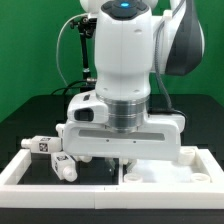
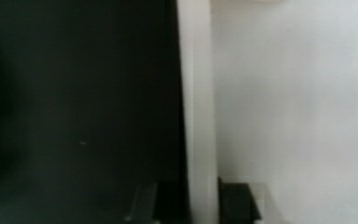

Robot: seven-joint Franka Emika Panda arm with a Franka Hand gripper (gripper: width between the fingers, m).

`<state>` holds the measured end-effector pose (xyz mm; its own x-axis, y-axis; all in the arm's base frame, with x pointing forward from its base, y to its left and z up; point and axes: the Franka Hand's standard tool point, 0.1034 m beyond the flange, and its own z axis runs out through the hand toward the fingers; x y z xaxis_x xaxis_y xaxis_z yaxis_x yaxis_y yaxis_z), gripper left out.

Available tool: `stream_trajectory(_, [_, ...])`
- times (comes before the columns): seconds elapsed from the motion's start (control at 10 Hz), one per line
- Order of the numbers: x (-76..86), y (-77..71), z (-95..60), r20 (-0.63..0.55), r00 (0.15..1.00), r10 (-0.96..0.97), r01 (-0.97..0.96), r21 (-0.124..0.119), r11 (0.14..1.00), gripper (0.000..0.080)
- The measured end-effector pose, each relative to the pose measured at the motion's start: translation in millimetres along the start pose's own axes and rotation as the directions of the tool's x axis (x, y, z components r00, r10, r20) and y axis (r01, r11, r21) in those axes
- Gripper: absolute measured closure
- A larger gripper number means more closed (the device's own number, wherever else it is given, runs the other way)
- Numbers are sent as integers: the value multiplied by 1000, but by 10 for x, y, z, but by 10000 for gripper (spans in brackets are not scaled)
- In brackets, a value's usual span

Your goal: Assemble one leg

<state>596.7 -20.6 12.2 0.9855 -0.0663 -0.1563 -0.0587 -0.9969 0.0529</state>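
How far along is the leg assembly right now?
Done: nothing looks fitted. One small white plastic leg post and a second leg post lie loose at the exterior view's left.
In hand: the pincer is low at the large white square tray-like piece, astride its raised rim; I cannot tell whether it is clamped.
Left: picking up a leg and attaching it.

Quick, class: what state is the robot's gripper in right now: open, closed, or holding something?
Gripper: closed, it seems, on the raised rim of the white tray piece, one finger against each side.
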Motion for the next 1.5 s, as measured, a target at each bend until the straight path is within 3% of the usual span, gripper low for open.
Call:
stream_trajectory(0.1, [0,-4,-8,3,1000,-1,1,-36,999,738])
stream_trajectory(0.2, [0,2,-11,3,1000,-7,7,-48,999,738])
stream_trajectory(0.3, [0,8,-7,3,1000,-5,5,-45,999,738])
stream_trajectory(0.5, [3,13,-22,2,1000,-4,4,-44,999,498])
stream_trajectory(0.6, [-49,64,-137,27,1000,8,-7,-29,1000,361])
stream_trajectory(0.7, [-107,78,-275,21,1000,14,-14,-17,1000,361])
stream_trajectory(0.8, [-277,56,-368,25,1000,11,-11,-7,1000,198])
stream_trajectory(1.0, [-560,143,-484,52,998,29,-30,12,999,165])
stream_trajectory(1.1, [-564,178,-538,48,998,39,-40,13,999,152])
stream_trajectory(1.5, [-567,169,-502,50,998,37,-37,11,999,151])
